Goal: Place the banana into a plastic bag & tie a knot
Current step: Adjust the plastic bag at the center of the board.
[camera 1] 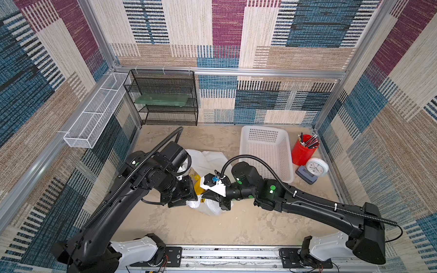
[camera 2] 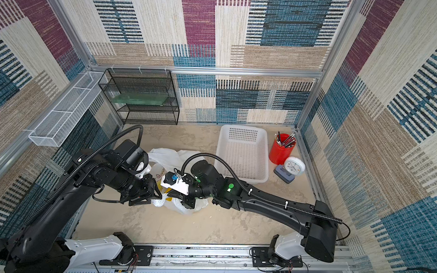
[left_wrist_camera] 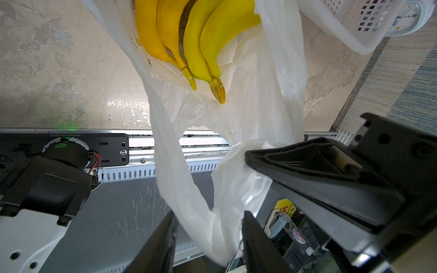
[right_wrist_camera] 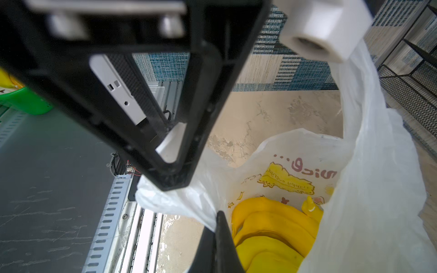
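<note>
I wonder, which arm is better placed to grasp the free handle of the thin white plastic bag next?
Probably left: its open fingers straddle that free handle strip; the right fingers are shut on another part of the bag.

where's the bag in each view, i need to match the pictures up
In a top view: bag near the centre of the picture.
In a top view: near the centre again, beside the basket.
Left wrist: stretched out ahead of the camera, bananas inside.
Right wrist: mouth open, bananas showing inside.
Shared landmark: the front rail, in all four.
</note>
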You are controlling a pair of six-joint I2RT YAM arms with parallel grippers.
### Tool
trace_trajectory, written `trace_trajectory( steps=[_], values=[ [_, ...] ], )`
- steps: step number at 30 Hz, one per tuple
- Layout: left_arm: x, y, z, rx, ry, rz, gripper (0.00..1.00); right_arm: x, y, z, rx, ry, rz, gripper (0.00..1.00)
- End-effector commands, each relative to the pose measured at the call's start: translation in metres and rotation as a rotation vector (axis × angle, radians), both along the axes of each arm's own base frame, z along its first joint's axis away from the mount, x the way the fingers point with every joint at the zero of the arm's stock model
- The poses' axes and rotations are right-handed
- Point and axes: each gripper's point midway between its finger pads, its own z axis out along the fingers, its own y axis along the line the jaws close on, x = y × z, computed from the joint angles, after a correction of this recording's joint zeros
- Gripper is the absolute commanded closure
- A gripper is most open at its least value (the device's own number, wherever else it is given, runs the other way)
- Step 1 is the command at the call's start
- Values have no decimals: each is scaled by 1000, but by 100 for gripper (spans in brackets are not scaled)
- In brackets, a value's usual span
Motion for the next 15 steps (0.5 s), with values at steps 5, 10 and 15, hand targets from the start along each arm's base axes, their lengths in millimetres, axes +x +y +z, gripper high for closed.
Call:
trace_trajectory(
  steps=[5, 10, 15],
  values=[
    [-3, 1, -4, 55, 45, -10, 57, -1, 1, 7, 26, -6, 1, 100],
    [-6, -3, -5, 48, 53, -29, 74, 3, -1, 8, 32, -7, -16, 100],
    [-5, -13, 4, 4, 49, -33, 100, 10, -3, 11, 44, -4, -60, 80]
  ],
)
